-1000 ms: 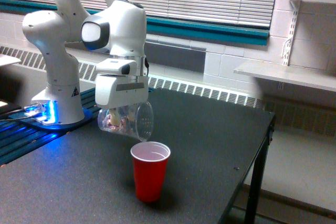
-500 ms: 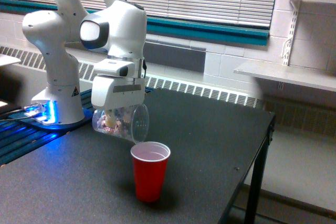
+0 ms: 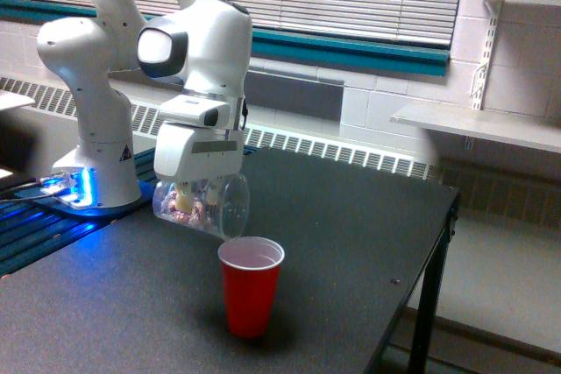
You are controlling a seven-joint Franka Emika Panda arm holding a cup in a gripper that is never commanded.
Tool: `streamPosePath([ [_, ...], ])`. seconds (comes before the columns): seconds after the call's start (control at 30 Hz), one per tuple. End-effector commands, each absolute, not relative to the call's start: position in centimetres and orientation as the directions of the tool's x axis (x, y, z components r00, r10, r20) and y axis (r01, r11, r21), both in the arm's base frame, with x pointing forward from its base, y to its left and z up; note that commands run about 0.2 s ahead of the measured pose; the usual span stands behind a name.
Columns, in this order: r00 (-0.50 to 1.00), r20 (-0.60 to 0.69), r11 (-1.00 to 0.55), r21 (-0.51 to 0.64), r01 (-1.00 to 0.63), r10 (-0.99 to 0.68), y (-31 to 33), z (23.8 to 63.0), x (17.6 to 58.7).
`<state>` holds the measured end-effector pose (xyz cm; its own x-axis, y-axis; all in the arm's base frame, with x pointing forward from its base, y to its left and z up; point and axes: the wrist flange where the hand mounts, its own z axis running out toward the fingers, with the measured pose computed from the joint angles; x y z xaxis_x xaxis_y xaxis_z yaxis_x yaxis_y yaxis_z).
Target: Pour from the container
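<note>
Here the end effector (image 3: pixel 201 183) pinches the tipped container (image 3: pixel 203 206) just above the red cup (image 3: pixel 251 285) on the table (image 3: pixel 351 243).

End effector (image 3: pixel 200 183) fingers hidden behind housing

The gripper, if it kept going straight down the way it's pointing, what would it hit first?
The gripper points downward, shut on the clear cup. Straight below lies bare black table, so the cup would likely touch that first. The red cup seems off to the exterior view's right, though depth is unclear.

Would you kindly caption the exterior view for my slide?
Gripper holds clear cup tipped sideways above red cup on dark table.
</note>
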<state>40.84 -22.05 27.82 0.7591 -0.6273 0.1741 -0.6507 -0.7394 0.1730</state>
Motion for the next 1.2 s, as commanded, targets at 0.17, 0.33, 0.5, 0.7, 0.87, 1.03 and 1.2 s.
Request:
streamPosePath([
  [0.17, 0.79, 0.153, -0.763, 0.204, -0.613, -0.594, -21.9, 28.0, 41.7],
  [0.33, 0.799, 0.148, -0.771, 0.212, -0.601, -0.582, -21.9, 28.2, 42.3],
  [0.5, 0.806, 0.141, -0.775, 0.221, -0.592, -0.575, -21.8, 28.1, 42.9],
  [0.7, 0.818, 0.119, -0.78, 0.253, -0.572, -0.562, -21.9, 28.1, 43.1],
  [0.87, 0.826, 0.109, -0.785, 0.262, -0.561, -0.553, -21.9, 28.2, 43.4],
  [1.03, 0.829, 0.103, -0.787, 0.269, -0.555, -0.549, -21.9, 28.3, 43.8],
  [1.2, 0.834, 0.087, -0.787, 0.288, -0.545, -0.545, -22.0, 28.3, 43.8],
])
